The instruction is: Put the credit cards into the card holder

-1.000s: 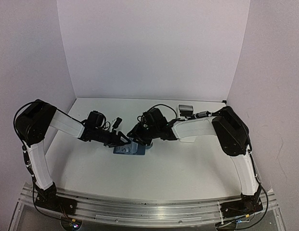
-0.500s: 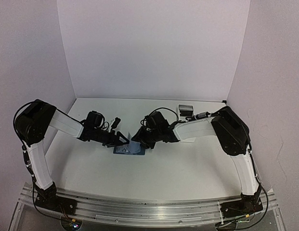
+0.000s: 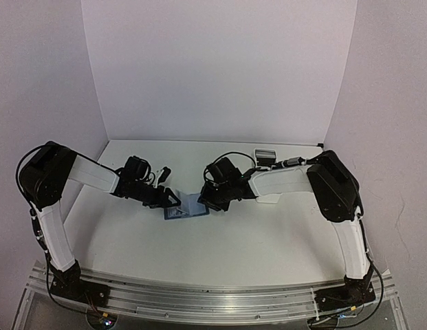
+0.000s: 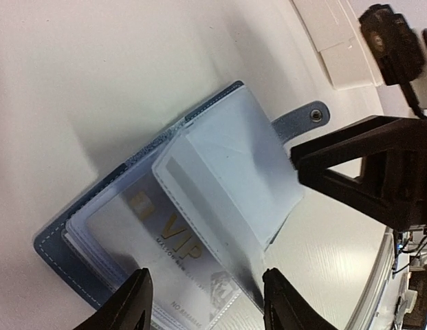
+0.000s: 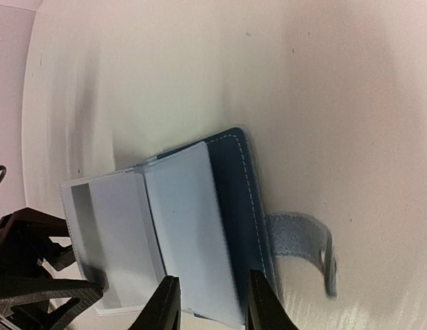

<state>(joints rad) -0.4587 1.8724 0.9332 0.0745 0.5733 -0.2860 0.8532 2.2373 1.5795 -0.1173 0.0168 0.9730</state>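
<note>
One pale counter (image 3: 268, 240) carried the whole job, and across it my left arm (image 3: 96, 177) and right arm (image 3: 282, 184) reached inward to meet near its middle. Between them lay the card holder (image 3: 179, 213), dark blue and opened on the counter with its clear sleeves facing up. Over the last second both wrists had eased a little apart, so more of the holder showed from above. A pale leaf (image 4: 234, 179) with a grey stripe along one edge stood lifted off the stack; I could not tell whether it was a bare card or a filled sleeve. Below it a VIP card (image 4: 172, 240) already sat behind clear plastic, so I judged at least one card was home and the lifted leaf was the step in hand. The snap tab (image 4: 302, 120) lay loose on the right arm's side. The left fingers (image 4: 134, 306) stood well apart above the near sleeves, holding nothing I could see. The right fingers (image 5: 166, 306) were closer together with a pale sleeve between them; whether they had pinched it I could not tell.
</note>
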